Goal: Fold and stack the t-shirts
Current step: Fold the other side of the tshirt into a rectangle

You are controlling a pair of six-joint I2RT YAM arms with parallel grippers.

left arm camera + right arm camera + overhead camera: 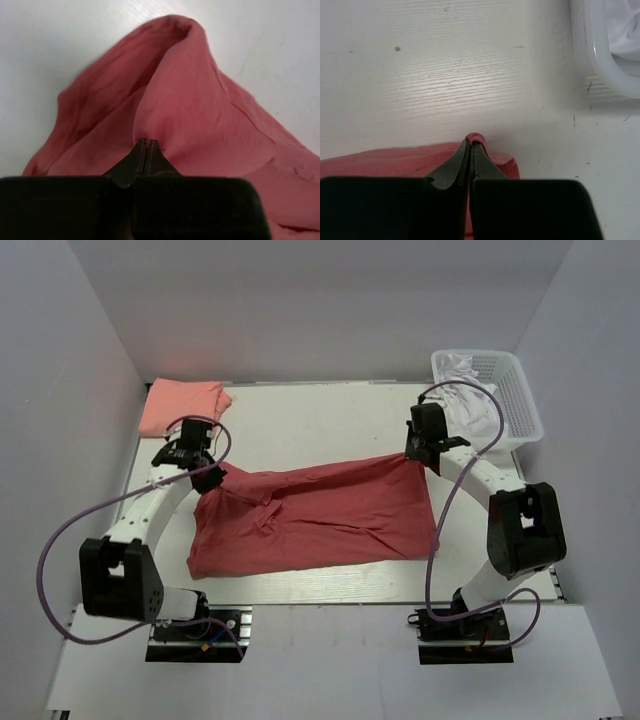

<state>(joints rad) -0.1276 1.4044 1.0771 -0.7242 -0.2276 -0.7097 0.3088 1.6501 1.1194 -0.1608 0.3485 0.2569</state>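
Across the white bench (330, 415) we see the brick-red t-shirt (320, 515) spread at centre, left tool (147, 144) pinched tight on its 10 o'clock corner, right tool (471, 143) likewise on its 2 o'clock corner, salmon-pink t-shirt (182, 406) at 11 o'clock.

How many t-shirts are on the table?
2. The brick-red t-shirt lies mid-table; the salmon-pink t-shirt sits folded at the far left corner. White cloth in the basket may hide more.
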